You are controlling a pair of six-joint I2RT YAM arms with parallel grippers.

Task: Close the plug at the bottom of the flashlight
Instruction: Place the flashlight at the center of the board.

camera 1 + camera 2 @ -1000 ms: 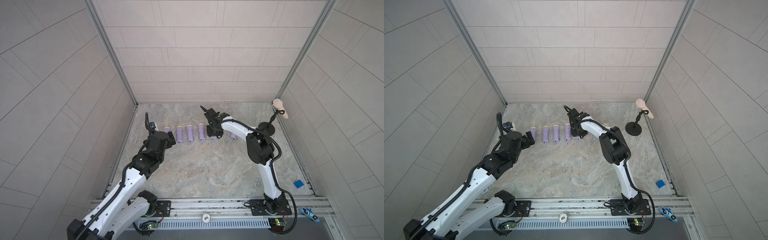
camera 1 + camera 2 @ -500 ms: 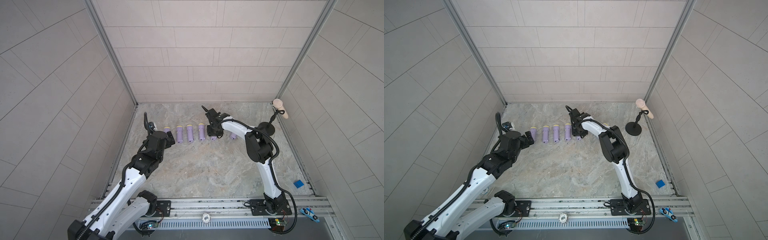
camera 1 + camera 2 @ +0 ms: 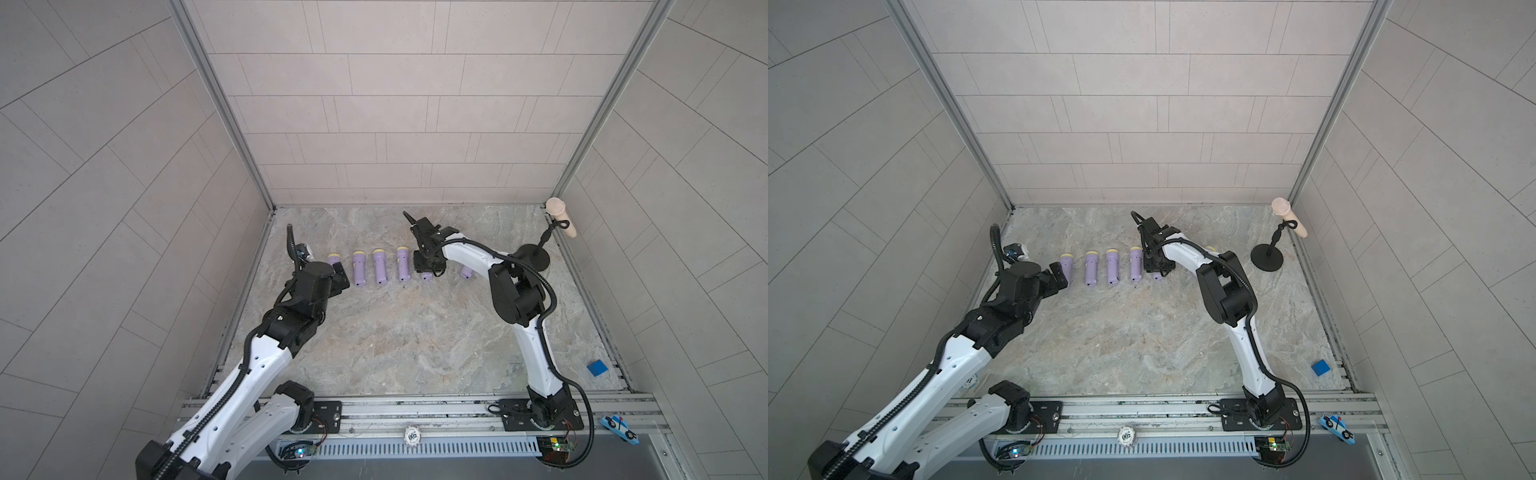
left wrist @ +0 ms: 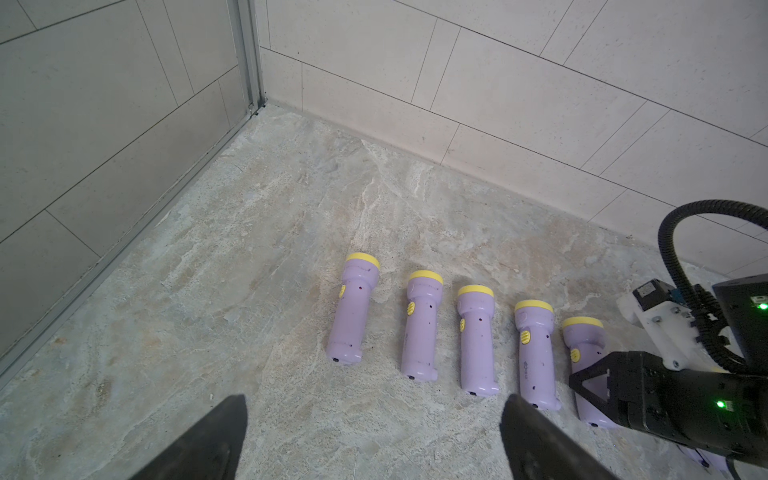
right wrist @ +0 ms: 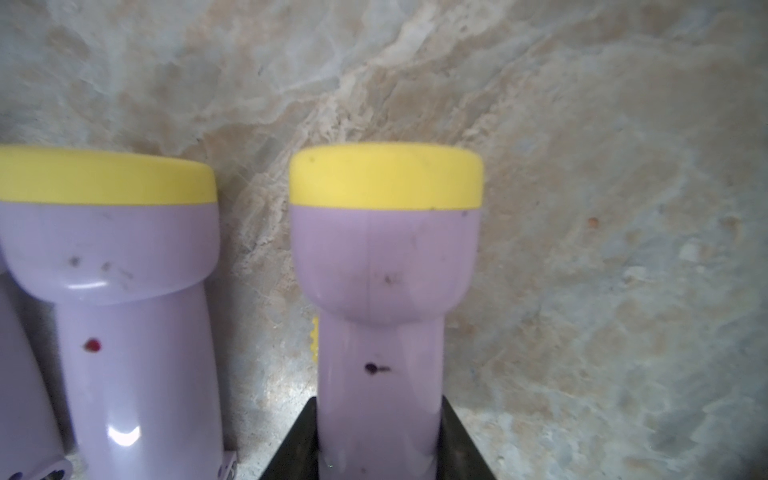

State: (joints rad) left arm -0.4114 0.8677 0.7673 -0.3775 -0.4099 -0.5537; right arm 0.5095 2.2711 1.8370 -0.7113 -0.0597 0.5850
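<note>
Several purple flashlights with yellow heads lie side by side in a row on the marble floor (image 3: pixel 374 332). My right gripper (image 5: pixel 378 440) is shut on the barrel of one flashlight (image 5: pixel 384 257), the fifth from the left of the row (image 3: pixel 426 275), which lies flat. Its bottom end sticks out past the gripper. My left gripper (image 4: pixel 374 419) is open and empty. It hovers by the bottom end of the leftmost flashlight (image 3: pixel 333 261) without touching it. In the left wrist view the right gripper (image 4: pixel 623 390) covers part of the lower half of the held flashlight (image 4: pixel 584 345).
One more flashlight (image 3: pixel 466 272) lies to the right of the right gripper. A black round-based stand (image 3: pixel 534 257) with a beige handle sits at the back right. A blue block (image 3: pixel 597 368) lies by the right wall. Tiled walls close three sides.
</note>
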